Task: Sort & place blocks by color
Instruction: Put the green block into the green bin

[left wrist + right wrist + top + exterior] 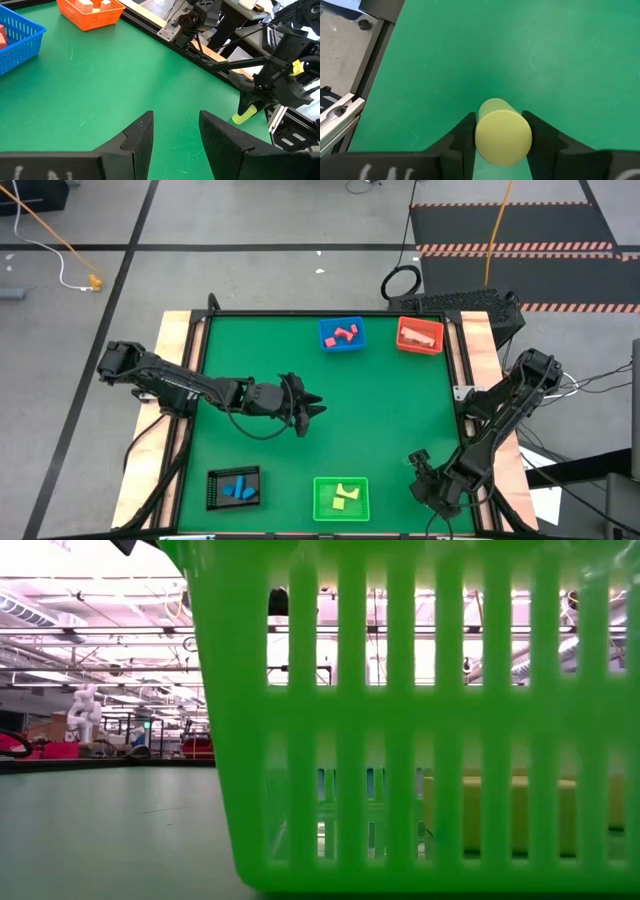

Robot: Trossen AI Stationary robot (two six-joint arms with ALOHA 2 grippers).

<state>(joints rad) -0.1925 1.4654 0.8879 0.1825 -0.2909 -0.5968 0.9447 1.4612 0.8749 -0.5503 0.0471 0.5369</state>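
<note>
Right end effector [501, 145] closed tight on a yellow cylinder [503, 136], low over the green desk [380, 410] near its front right corner; cylinder also visible from the left wrist view [244, 116], pinched between the far arm's fingers just above the mat. Left end effector [175, 135] hovering mid-desk, fingers partly apart, holding nothing. Red blocks [345, 335] lying in the blue tray [342, 335] at the far edge, tan blocks [420, 337] in the orange tray [420, 336] beside it. Blue blocks [237, 489] in the black tray [233, 488] at the near edge, yellow blocks [345, 497] in the green tray [341, 498] next to it.
</note>
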